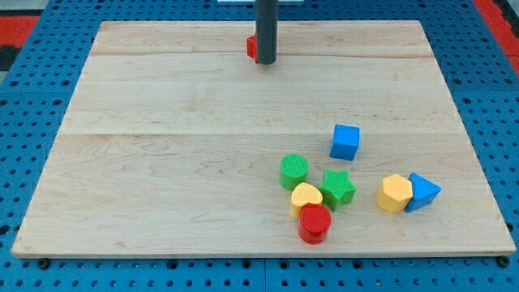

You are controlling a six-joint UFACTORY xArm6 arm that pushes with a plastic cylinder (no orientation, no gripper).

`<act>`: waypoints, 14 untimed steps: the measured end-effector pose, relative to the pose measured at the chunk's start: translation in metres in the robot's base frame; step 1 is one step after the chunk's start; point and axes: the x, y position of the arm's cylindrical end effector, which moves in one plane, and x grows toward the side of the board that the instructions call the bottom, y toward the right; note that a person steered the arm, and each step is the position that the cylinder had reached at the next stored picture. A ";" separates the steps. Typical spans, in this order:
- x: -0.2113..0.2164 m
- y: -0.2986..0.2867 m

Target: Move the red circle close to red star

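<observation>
The rod's tip (266, 62) rests at the view's top, touching a red block (252, 48) that it mostly hides, its shape unclear; the rod carries no claw, so no jaw state can be told. The red circle (315, 224) sits well apart, near the view's bottom, touching a yellow heart (306, 196). Beside them lie a green cylinder (294, 171), green star (337, 187), blue cube (345, 141), yellow hexagon (395, 194) and blue triangle (423, 191) on the wooden board (162, 162).

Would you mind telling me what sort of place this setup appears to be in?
Probably a robotics lab bench: a pale wooden board lies on a blue perforated mounting surface, small coloured blocks such as the red circle sit on it, and my tip rests beside a partly hidden red block.
</observation>
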 end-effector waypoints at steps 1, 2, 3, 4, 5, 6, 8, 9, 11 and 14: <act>-0.020 0.001; 0.023 0.038; 0.084 0.122; 0.113 0.235; 0.218 0.270; 0.304 0.232; 0.341 0.040; 0.314 0.019; 0.304 -0.006; 0.216 -0.067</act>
